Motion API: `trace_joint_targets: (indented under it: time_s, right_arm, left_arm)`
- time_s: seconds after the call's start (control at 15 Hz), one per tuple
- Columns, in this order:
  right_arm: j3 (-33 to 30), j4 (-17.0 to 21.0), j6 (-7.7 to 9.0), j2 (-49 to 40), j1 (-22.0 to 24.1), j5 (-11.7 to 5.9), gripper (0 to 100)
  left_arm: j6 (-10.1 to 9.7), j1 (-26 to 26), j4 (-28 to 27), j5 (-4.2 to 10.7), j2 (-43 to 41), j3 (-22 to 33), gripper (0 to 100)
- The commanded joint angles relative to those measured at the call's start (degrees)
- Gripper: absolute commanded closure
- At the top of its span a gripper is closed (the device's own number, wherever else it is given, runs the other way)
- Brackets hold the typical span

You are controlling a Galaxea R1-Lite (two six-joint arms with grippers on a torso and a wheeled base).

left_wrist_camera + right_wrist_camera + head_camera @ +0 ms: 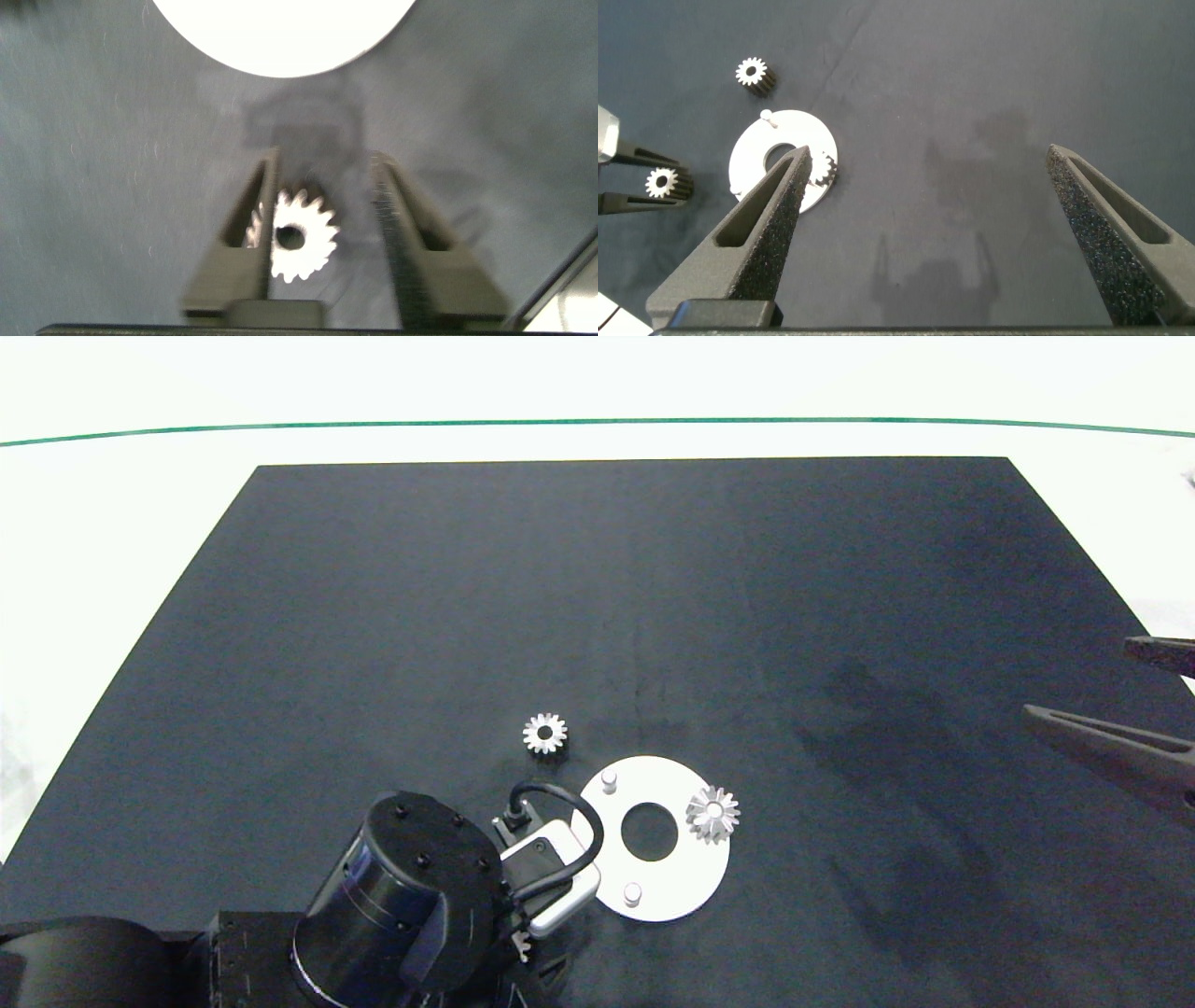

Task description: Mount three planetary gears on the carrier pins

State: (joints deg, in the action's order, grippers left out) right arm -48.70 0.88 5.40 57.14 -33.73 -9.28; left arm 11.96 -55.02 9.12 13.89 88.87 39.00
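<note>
Head view: on the dark mat (pixel 653 597) lies the white carrier disc (pixel 674 887). One planetary gear (pixel 713 814) sits on the pin at the disc's right side, while two carrier pins stand bare, the far pin (pixel 609 779) and the near pin (pixel 632 893). A second gear (pixel 545 733) lies flat on the mat just beyond the disc, apart from it. The left arm (pixel 401 896) reaches in low at the disc's left edge; its fingertips are hidden under the wrist here. The right gripper (pixel 1134 695) hangs at the right edge, well apart from the parts.

Left wrist view: the left gripper (pixel 322 238) has a third gear (pixel 301 235) between its fingers. One finger (pixel 245 233) appears to touch the teeth, but a gap shows at the other, so whether the grip is firm I cannot tell in this blurred view. The disc edge (pixel 280 37) lies just beyond.

Right wrist view: the right gripper (pixel 924 196) is spread wide and holds nothing, above bare mat.
</note>
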Motion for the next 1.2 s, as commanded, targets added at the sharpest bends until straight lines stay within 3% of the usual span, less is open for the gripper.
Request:
trace_joint_targets:
  time_s: [0.07, 0.2, 0.6, 0.67, 1.2]
  right_arm:
    - [0.01, 0.00, 0.14, -0.54, 0.07, -0.04, 0]
    - [-0.08, 0.00, 0.22, -0.80, 0.07, -0.04, 0]
    - [0.01, 0.09, 0.31, -0.71, -0.02, -0.04, 0]
    - [0.01, 0.09, 0.31, -0.71, -0.02, -0.04, 0]
    - [0.01, 0.09, 0.31, -0.80, -0.02, -0.04, 0]
  left_arm:
    - [0.17, -1.94, -4.02, 0.27, -0.01, 5.83, 75]
    - [0.35, -1.76, -6.39, 0.27, 0.16, 7.85, 75]
    - [0.79, -1.41, -6.57, 0.27, -3.00, 7.23, 75]
    - [0.61, -1.41, -6.57, 0.27, -3.79, 6.79, 0]
    - [-0.88, -1.32, -5.60, 0.44, -5.11, -0.33, 0]
